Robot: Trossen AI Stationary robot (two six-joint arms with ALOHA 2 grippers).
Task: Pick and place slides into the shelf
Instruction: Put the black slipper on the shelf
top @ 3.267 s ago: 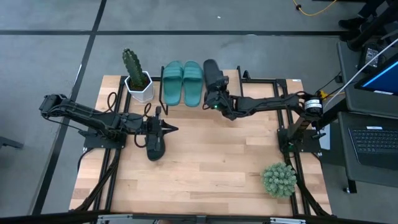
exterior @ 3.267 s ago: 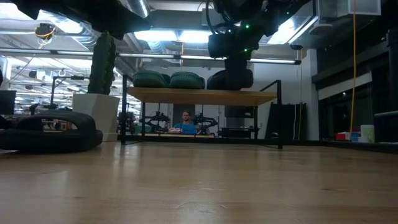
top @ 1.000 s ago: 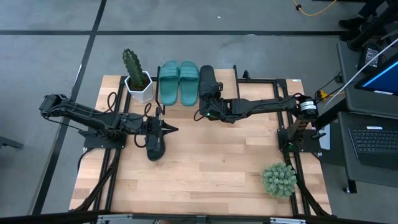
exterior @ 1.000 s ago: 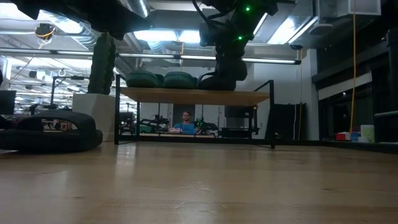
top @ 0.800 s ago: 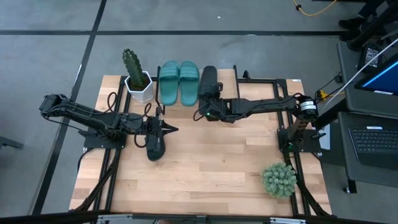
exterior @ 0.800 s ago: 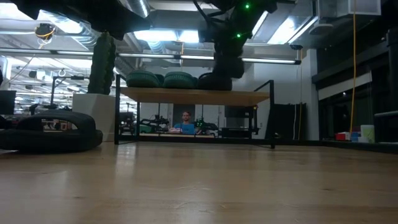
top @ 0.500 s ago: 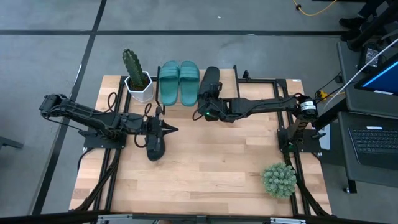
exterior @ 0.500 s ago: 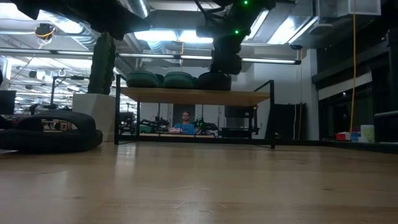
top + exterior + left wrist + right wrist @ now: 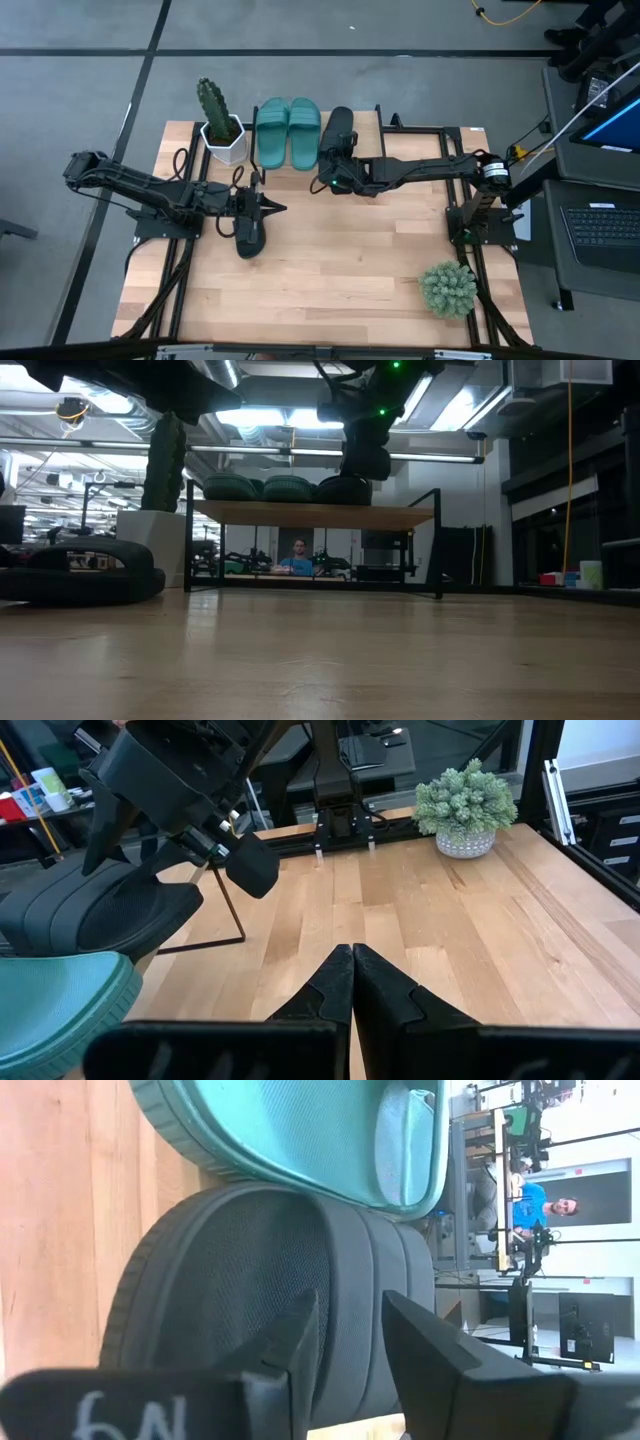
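The shelf point(image 9: 310, 515) stands at the table's far edge. On its plank lie two teal slides point(image 9: 275, 132) point(image 9: 305, 130) and, to their right, a black slide point(image 9: 338, 132), soles down. My right gripper point(image 9: 345, 1325) is open just above that black slide's heel end point(image 9: 230, 1280). A second black slide point(image 9: 250, 235) lies on the table at the left. My left gripper point(image 9: 277, 207) hangs shut above it, holding nothing. My right gripper is open over the heel end of the black slide on the shelf, coming at it slanting down from the table's near right. I cannot tell whether its fingertips point(image 9: 300, 1315) touch the footbed.
A cactus in a white pot point(image 9: 222, 130) stands left of the shelf. A round green plant point(image 9: 448, 288) sits at the near right corner. Bare wood lies across the table's middle point(image 9: 340, 250).
The black slide under my right gripper stood tipped on the shelf a few seconds ago. It has settled level beside the teal pair. The right arm has stayed over it, and the left arm has kept still.
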